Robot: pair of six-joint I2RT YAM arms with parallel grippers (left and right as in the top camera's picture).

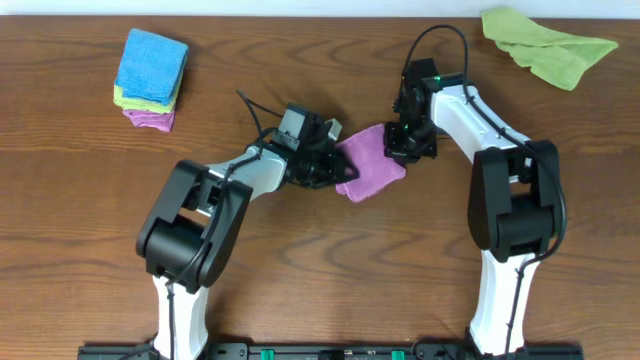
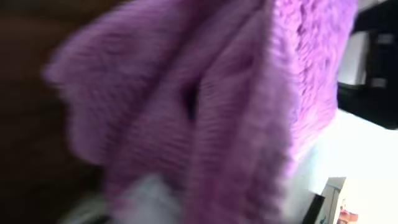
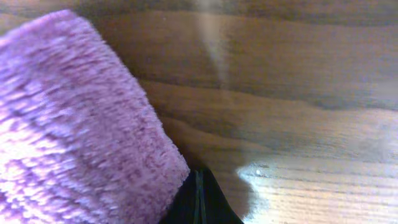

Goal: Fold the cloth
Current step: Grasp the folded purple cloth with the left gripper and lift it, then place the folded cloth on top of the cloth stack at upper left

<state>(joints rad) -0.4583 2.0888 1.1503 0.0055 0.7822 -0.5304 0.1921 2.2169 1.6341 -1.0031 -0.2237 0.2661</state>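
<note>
Cloth [image 1: 370, 165]: lilac towel, lying as a small thick bundle near the middle of the wooden table [image 1: 300, 280], with its corners turned toward 12, 3, 6 and 9 o'clock.

My left pincer [image 1: 335, 165] is at the cloth's 9 o'clock edge, touching or overlapping it from above. In the left wrist view the cloth [image 2: 205, 106] fills the middle with blurred purple folds running from 12 to 6 o'clock. My fingers are not made out there, so I cannot tell whether this pincer is apart or together.

My right pincer [image 1: 408, 148] is at the cloth's 2 o'clock corner. In the right wrist view it [image 3: 199, 199] shows as a dark wedge at 6 o'clock, tips together with only a hairline seam between them. The cloth [image 3: 68, 137] lies against the wedge's 9 o'clock side. Whether any pile is pinched, I cannot tell. Bare table [image 3: 292, 93] shows from 12 to 4 o'clock.

Well apart from the cloth:
- Folded stack [image 1: 150, 78] at the table's 10 o'clock: blue on top, green, purple at the bottom.
- Lime-green cloth [image 1: 548, 42] at 1 o'clock, rumpled.
</note>
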